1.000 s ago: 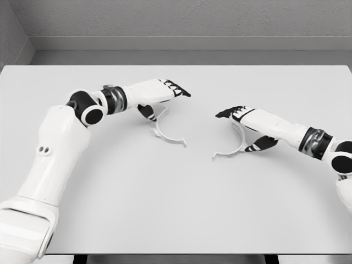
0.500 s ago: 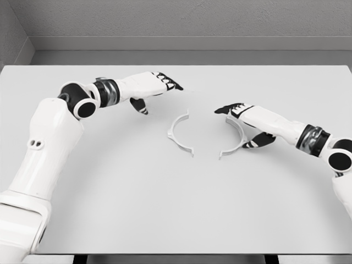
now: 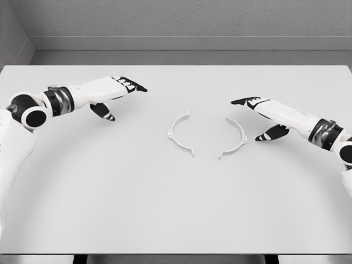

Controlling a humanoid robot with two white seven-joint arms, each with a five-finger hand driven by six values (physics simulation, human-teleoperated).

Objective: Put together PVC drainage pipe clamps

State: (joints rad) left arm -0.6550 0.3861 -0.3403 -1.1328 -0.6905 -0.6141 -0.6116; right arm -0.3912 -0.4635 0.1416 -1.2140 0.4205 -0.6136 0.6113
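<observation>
Head view: broad pale grey table [image 3: 176,209]; left hand [image 3: 113,94] near its left edge and right hand [image 3: 263,114] toward its right edge, both released, fingers extended. Two white semicircular plastic clamp halves [image 3: 177,133] [image 3: 237,137] lie mid-surface, facing, apart.

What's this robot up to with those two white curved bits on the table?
Those are two halves of a pipe clamp. The left half and right half lie on the table, curved sides facing outward with a gap between them, so they aren't joined. Neither hand is touching them: the left hand hovers open off to the left, and the right hand is open just right of its half.
</observation>
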